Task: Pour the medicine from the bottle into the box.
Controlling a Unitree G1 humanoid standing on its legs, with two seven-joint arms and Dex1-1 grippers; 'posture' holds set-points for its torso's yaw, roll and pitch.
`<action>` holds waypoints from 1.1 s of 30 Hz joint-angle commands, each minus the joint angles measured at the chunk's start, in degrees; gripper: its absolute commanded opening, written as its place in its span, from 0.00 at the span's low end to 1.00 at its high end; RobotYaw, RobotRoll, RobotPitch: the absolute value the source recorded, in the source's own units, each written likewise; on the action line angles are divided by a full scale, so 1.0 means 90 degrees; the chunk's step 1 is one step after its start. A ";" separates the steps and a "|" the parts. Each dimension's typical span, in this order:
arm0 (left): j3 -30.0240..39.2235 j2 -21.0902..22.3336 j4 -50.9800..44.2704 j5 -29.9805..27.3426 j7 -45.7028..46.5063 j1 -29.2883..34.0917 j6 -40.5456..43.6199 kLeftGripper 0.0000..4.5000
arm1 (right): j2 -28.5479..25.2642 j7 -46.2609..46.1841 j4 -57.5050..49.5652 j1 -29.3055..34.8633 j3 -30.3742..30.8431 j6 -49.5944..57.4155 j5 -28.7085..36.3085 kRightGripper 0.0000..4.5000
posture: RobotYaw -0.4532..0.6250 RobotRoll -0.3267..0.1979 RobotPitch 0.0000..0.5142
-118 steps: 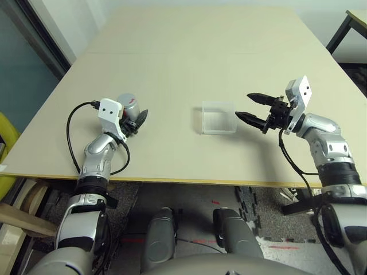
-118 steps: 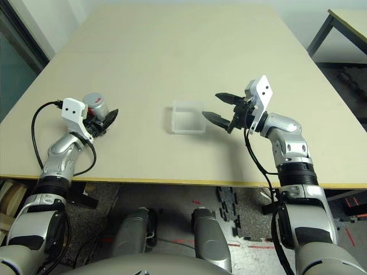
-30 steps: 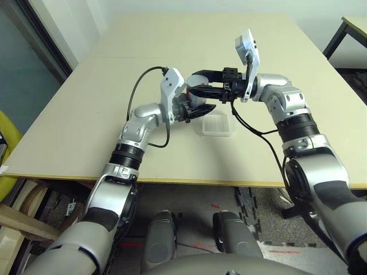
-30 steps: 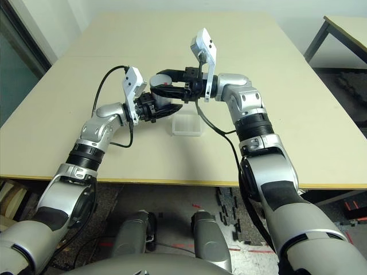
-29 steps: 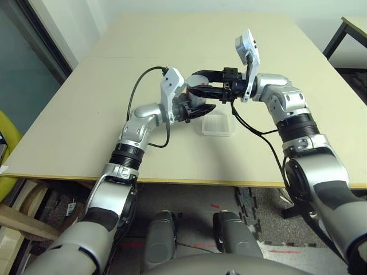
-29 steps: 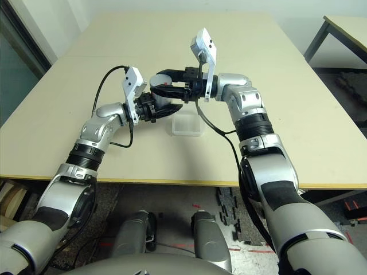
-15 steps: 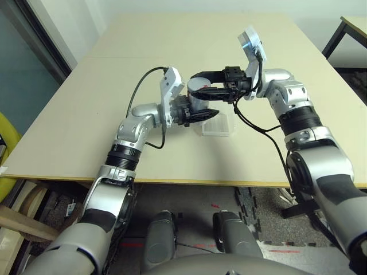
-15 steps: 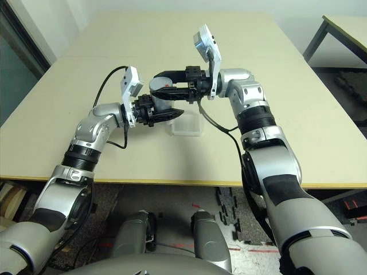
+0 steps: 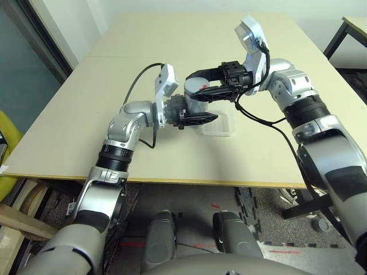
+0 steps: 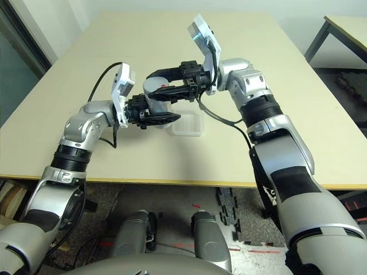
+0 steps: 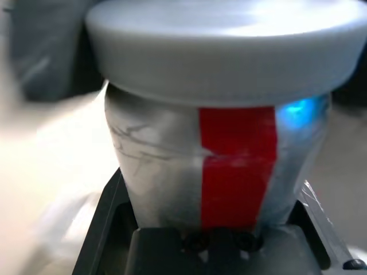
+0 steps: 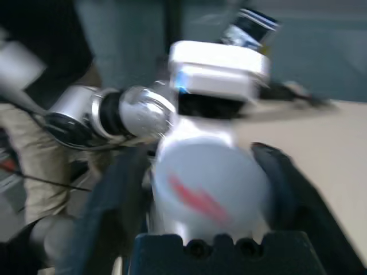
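Black fingers of the left gripper (image 9: pixel 198 118) are clamped on the white bottle (image 9: pixel 194 103), held above the table (image 9: pixel 86 103) just left of the clear box (image 9: pixel 221 124). Over the box, the right gripper (image 9: pixel 200 85) straddles the bottle's grey cap (image 11: pixel 221 48), its jaws snug on either side.

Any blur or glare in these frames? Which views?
Right wrist view: motion-smeared, the bottle and its red label streaked. Left wrist view: bottle close, soft-focused, with a blue glint by the label. Eye views: sharp and evenly lit, soft shadows under the arms beside the box.
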 commanded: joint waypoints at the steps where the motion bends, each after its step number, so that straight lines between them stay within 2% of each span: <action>1: -0.0055 0.0073 -0.0036 -0.0031 0.0093 0.0132 0.0179 0.60 | 0.0065 0.0192 0.0212 -0.0144 -0.0141 -0.0168 -0.0179 1.00 | 0.33 0.62 0.14; 13: -0.0178 0.0020 -0.0058 -0.0009 0.0091 0.0187 0.0139 0.60 | 0.0089 0.0192 0.0604 -0.0094 -0.0622 -0.0144 -0.0559 1.00 | 0.31 0.62 0.15; 33: -0.0345 0.0019 0.0290 0.0329 0.0157 0.0139 -0.0652 0.60 | 0.0298 0.0025 0.1033 -0.0145 -0.1270 -0.0183 -0.1392 1.00 | 0.31 0.62 0.15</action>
